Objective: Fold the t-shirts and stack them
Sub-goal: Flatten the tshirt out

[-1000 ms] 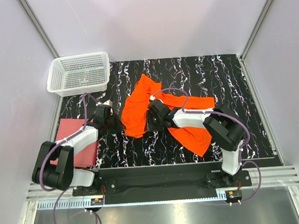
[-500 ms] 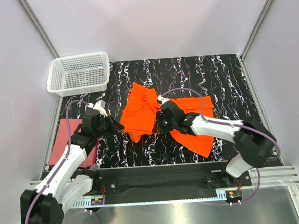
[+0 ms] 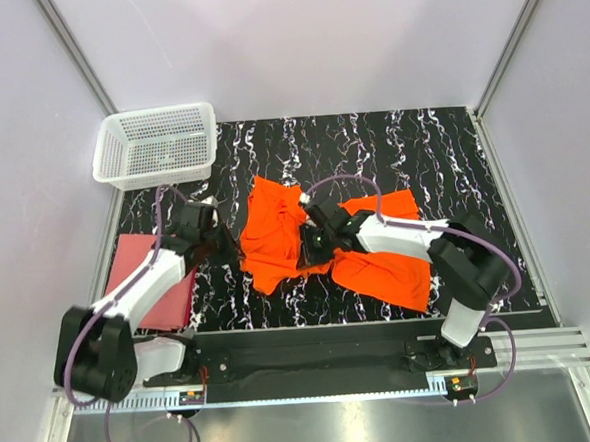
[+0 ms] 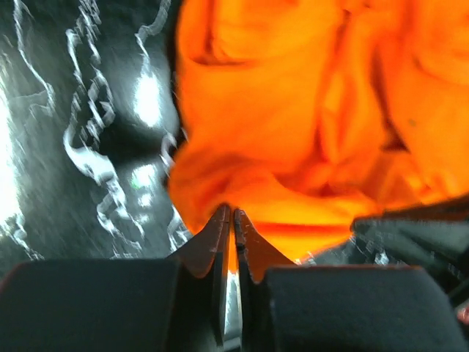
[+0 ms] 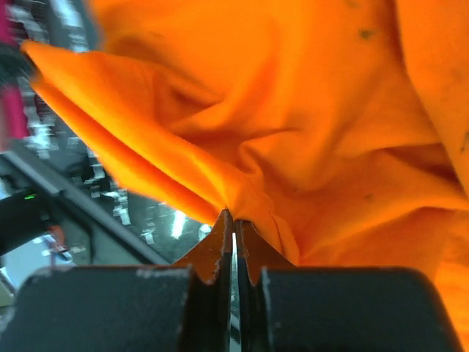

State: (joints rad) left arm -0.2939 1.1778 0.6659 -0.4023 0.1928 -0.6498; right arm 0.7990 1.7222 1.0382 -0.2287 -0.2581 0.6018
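The bright orange t-shirt (image 3: 275,227) lies crumpled mid-table, its right part (image 3: 388,265) spread flatter toward the front. My left gripper (image 3: 228,247) sits at its left edge; in the left wrist view the gripper (image 4: 232,213) is shut on a fold of the orange cloth (image 4: 293,110). My right gripper (image 3: 311,242) is at the shirt's middle, and in the right wrist view the gripper (image 5: 234,216) is shut on a pinched ridge of the orange cloth (image 5: 308,110). The dusty pink-red t-shirt (image 3: 157,295) lies folded flat at the table's left edge, partly under the left arm.
A white mesh basket (image 3: 155,144) stands at the back left corner. The black marbled table (image 3: 431,153) shows bare behind and to the right of the orange shirt. Grey walls enclose the table on three sides.
The right gripper has closed on the orange shirt. The bunched left part of the shirt has shifted nearer and gathered tighter between the two grippers. Both arms have changed pose.
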